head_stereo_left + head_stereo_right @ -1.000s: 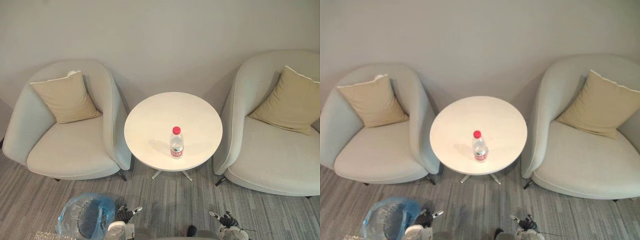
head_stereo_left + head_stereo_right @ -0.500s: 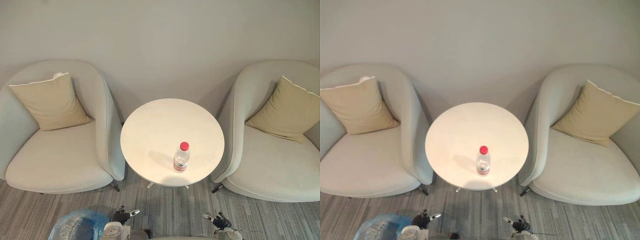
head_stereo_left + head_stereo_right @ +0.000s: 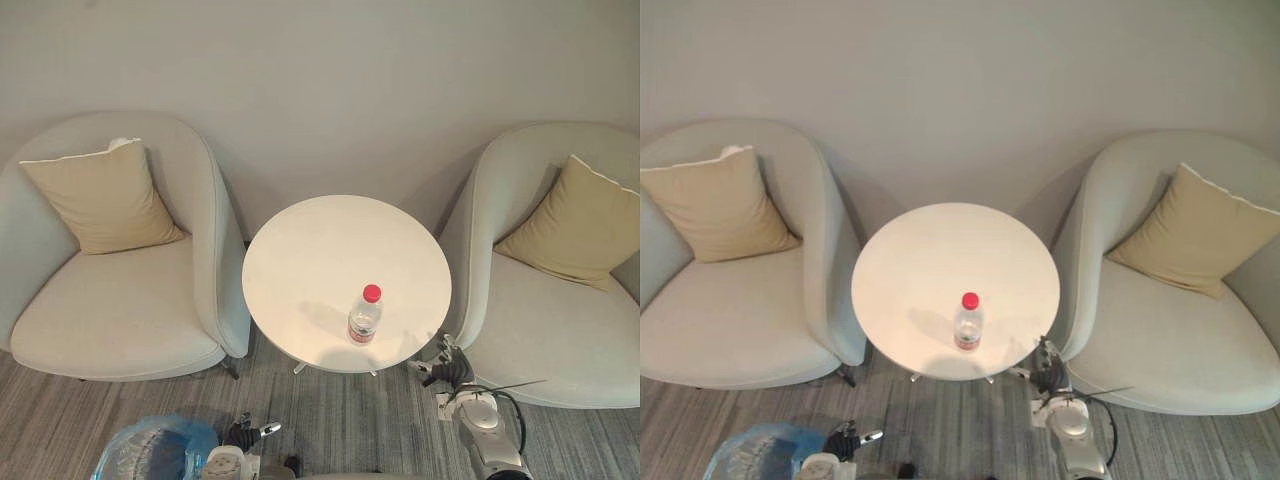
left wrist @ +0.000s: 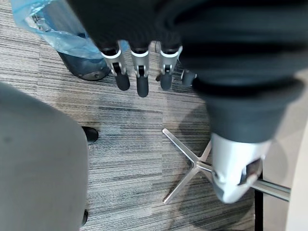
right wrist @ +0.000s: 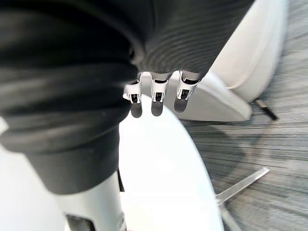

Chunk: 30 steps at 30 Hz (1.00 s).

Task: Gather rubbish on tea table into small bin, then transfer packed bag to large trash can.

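Observation:
A clear plastic bottle (image 3: 364, 318) with a red cap stands upright near the front of the round white tea table (image 3: 320, 250). My right hand (image 3: 448, 368) hangs open just off the table's front right rim, a short way right of the bottle; in the right wrist view its fingers (image 5: 154, 96) are straight above the tabletop (image 5: 163, 168). The small bin (image 3: 150, 452), lined with a blue bag, sits on the floor at the lower left. My left hand (image 3: 245, 435) hangs open beside it, fingers (image 4: 139, 72) straight over the carpet near the bin (image 4: 77, 57).
Two pale armchairs flank the table, the left one (image 3: 120, 320) and the right one (image 3: 560, 340), each with a tan cushion. A wall stands close behind. The table's metal cross foot (image 4: 190, 166) spreads over the grey carpet.
My right arm has risen from the bottom edge up to the table's front right rim. The camera has shifted a little; bottle, bin and left hand have stayed put.

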Available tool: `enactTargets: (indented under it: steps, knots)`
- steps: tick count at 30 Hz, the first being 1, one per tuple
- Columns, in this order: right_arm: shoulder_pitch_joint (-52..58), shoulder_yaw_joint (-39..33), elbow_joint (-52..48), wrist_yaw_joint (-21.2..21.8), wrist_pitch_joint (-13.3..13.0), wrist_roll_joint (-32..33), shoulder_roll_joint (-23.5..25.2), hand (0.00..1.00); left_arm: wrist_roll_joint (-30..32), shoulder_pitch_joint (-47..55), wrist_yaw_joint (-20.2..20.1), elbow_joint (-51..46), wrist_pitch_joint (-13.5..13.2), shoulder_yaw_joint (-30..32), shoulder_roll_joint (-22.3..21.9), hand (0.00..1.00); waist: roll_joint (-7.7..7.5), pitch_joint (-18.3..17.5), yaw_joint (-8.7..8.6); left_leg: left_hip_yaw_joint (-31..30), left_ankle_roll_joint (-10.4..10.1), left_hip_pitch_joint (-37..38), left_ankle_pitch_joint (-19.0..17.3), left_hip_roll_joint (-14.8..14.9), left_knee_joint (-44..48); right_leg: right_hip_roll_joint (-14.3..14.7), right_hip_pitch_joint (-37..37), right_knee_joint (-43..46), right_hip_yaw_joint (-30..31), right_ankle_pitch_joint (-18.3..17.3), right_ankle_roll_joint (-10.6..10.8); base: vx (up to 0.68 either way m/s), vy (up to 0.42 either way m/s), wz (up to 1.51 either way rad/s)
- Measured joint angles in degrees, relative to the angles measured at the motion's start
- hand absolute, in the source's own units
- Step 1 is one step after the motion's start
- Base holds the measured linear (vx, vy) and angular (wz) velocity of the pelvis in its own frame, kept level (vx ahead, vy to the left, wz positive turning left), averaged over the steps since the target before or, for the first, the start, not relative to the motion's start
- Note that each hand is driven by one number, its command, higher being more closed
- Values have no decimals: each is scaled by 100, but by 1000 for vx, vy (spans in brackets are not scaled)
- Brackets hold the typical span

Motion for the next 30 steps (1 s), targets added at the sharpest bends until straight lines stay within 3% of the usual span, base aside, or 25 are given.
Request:
enactTargets:
  steps: [14, 30]
  knots:
    - [-233, 645, -550, 187, -131, -231, -196, 0, 2, 18, 1, -124, -13, 2, -23, 0, 84, 142, 29, -376, 36, -138, 53, -75, 26, -43, 93, -104, -314, 22, -3, -9, -3, 14]
    - [-758, 772, -533, -100, -140, -185, -114, 0, -7, -60, -8, -396, -126, -30, -46, 0, 196, 602, 90, -800, 27, -569, 155, -136, 85, -46, -22, -194, -708, 85, -7, 0, -1, 14]
